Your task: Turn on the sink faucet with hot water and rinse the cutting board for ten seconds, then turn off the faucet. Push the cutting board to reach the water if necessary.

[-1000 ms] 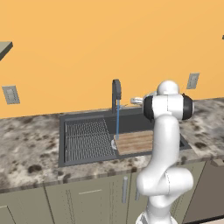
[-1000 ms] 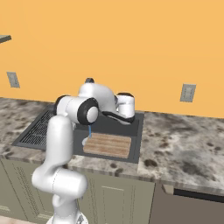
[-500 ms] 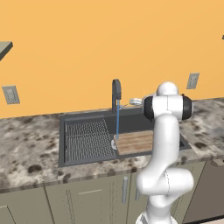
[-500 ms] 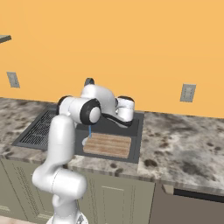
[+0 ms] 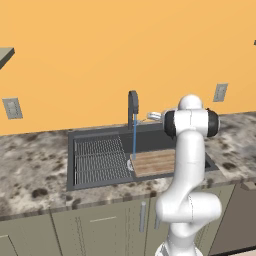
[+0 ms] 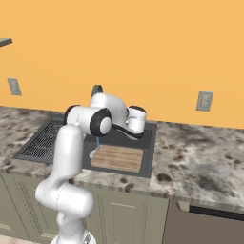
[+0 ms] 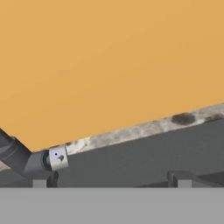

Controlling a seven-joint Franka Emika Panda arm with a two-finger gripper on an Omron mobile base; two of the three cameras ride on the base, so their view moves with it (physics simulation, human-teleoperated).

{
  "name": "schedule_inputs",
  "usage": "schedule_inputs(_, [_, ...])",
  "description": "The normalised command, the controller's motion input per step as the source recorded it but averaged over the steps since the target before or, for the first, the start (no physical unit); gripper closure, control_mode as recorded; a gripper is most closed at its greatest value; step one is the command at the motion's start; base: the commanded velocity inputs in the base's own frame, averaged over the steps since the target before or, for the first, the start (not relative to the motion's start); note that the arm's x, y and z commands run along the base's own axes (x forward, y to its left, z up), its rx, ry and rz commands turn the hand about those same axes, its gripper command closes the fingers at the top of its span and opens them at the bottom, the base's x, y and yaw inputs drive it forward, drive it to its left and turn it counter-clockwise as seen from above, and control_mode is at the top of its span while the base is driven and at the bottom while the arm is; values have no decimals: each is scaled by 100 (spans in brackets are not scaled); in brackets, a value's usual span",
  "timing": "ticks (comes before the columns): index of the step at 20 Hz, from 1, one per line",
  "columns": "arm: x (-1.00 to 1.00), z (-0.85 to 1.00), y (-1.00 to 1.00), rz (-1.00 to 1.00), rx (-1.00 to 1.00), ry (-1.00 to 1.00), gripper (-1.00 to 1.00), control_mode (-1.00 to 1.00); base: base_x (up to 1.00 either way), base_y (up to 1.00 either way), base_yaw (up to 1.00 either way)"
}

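The gripper point(image 7: 109, 177) points at the orange wall behind the sink point(image 5: 100, 135), its two dark fingertips point(image 7: 43, 178) standing far apart at the bottom of the hand view, so the jaws are spread wide with nothing between them. Just beside the left fingertip sits the small lever handle point(image 7: 57, 157) of the sink faucet point(image 5: 133, 107); whether the tip touches it cannot be told. Ahead of the gripper the dark sink rim and a strip of speckled granite counter point(image 7: 183, 119) run slantwise, with bare wall above.

In the left base view the water point(image 5: 134, 142) falls as a thin blue line from the spout, to the gripper's left and lower, and lands at the left edge of the cutting board point(image 5: 152, 162). The board lies flat in the right half of the basin, below the gripper, beside the ridged drying rack point(image 5: 97, 160). No writing can be read.
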Motion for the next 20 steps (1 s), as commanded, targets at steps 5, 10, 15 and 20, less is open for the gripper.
schedule_inputs(5, [13, 0, 0, 0, 3, 0, -100, -100, 0, 0, 0])
schedule_inputs(10, [6, 0, -2, 1, 0, 0, -100, -100, 0, 0, 0])
schedule_inputs(15, [9, -11, 0, 0, 0, 0, -100, -100, 0, 0, 0])
schedule_inputs(20, [10, -10, 0, 0, 0, 0, -100, -100, 0, 0, 0])
